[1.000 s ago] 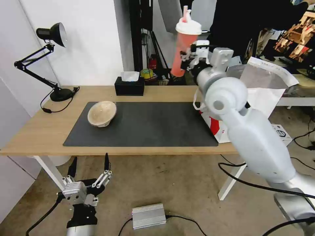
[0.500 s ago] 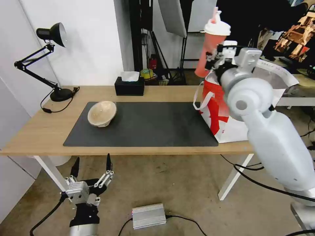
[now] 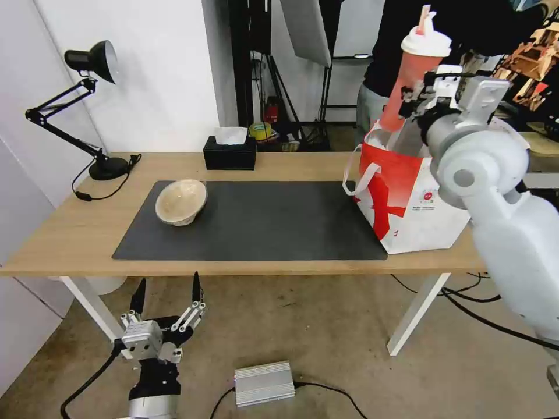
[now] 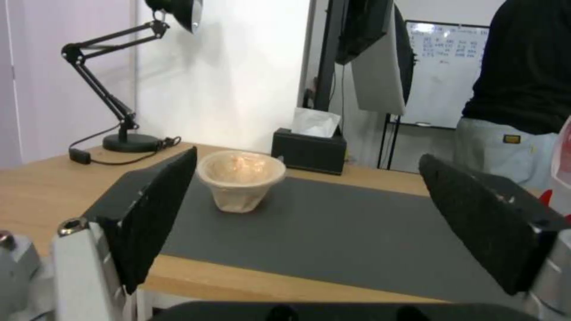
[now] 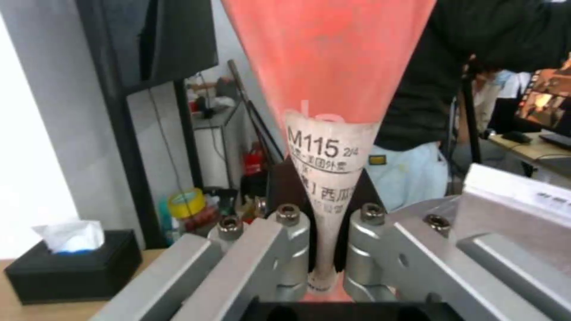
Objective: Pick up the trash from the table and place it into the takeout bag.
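Observation:
My right gripper (image 3: 411, 100) is shut on the red drink cup (image 3: 411, 81) with its white lid and pink straw, holding it tilted just above the open mouth of the takeout bag (image 3: 407, 198). The right wrist view has the cup (image 5: 330, 67) pinched between the fingers (image 5: 285, 243). The bag is white with red pattern and stands at the right end of the table (image 3: 58, 233). A tan pulp bowl (image 3: 181, 201) stands upright on the dark mat's left part; the left wrist view has the bowl (image 4: 240, 179) ahead. My left gripper (image 3: 166, 294) is open in front of the table's front edge, higher than the table top.
A black tissue box (image 3: 229, 152) stands at the table's back edge and a black desk lamp (image 3: 87, 64) at the back left. A silver box (image 3: 264, 382) and cables lie on the floor. A person in black stands behind the bag.
My right arm has swung to the right with the cup, from over the mat's far edge to above the bag's mouth. The left gripper has barely shifted.

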Motion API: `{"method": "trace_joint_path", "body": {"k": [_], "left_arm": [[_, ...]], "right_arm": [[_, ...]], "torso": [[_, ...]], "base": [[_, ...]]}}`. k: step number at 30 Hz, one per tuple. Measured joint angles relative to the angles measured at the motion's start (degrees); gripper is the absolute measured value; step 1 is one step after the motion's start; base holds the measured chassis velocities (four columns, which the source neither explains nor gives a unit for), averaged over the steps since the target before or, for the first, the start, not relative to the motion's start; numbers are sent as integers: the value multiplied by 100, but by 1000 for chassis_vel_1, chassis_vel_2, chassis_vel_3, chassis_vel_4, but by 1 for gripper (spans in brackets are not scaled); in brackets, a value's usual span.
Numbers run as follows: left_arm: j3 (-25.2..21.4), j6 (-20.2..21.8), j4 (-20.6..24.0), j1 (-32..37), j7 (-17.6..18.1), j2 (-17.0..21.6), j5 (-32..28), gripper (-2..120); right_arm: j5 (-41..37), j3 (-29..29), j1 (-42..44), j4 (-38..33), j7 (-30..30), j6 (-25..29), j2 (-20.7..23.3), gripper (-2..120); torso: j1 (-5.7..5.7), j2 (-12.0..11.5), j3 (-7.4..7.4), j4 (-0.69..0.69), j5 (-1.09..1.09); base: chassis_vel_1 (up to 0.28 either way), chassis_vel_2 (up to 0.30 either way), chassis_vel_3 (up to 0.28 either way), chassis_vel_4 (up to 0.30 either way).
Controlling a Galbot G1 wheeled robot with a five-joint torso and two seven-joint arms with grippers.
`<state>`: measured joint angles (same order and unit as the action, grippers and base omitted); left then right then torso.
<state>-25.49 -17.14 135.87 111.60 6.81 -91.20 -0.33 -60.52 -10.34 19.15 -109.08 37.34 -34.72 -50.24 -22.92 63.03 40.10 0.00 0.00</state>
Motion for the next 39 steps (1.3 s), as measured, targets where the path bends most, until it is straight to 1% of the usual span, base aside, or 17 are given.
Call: {"method": "trace_joint_path", "body": {"k": [10,14,16,17,20,22,25,26,28,36,39], "left_arm": [[5,-25,22,17,-2,1,8,100],[19,-35,23,11,-3,2,9,100],[21,-43,16,-3,-7,25,10,100],[21,-43,16,-3,-7,25,10,100],[13,-43,13,-12,-8,53,4,100],[7,-43,11,-17,-8,58,-2,100],[2,-43,-10,-46,-8,65,-19,100],[2,-43,-10,-46,-8,65,-19,100],[1,-43,-25,-70,-8,65,-30,100],[9,-43,-49,-98,-5,74,-42,100],[12,-43,-51,-104,-5,89,-47,100]], "right_arm": [[27,-67,106,193,-80,53,101,3],[150,-67,234,367,-164,130,108,3],[400,-65,391,599,-333,137,102,3],[400,-65,391,599,-333,137,102,3],[579,-34,503,738,-553,-43,143,3],[590,-31,520,754,-601,-143,162,3],[603,-27,517,796,-773,-491,250,3],[603,-27,517,796,-773,-491,250,3],[622,25,427,823,-891,-647,367,3],[702,263,81,981,-1103,-682,677,3],[695,448,-115,1065,-1298,-683,901,3]], "torso": [[0,0,0,0,0],[0,0,0,0,0],[0,0,0,0,0],[0,0,0,0,0],[0,-1,0,0,1],[0,0,0,0,1],[0,0,0,0,0],[0,0,0,0,0],[0,0,0,0,0],[0,-1,0,0,0],[0,0,0,-1,0]], "base": [[0,0,0,0],[0,0,0,0],[0,0,0,0],[0,0,0,0],[0,0,0,0],[0,0,0,0],[0,0,0,0],[0,0,0,0],[0,0,0,0],[0,0,0,0],[0,0,0,0]]}}
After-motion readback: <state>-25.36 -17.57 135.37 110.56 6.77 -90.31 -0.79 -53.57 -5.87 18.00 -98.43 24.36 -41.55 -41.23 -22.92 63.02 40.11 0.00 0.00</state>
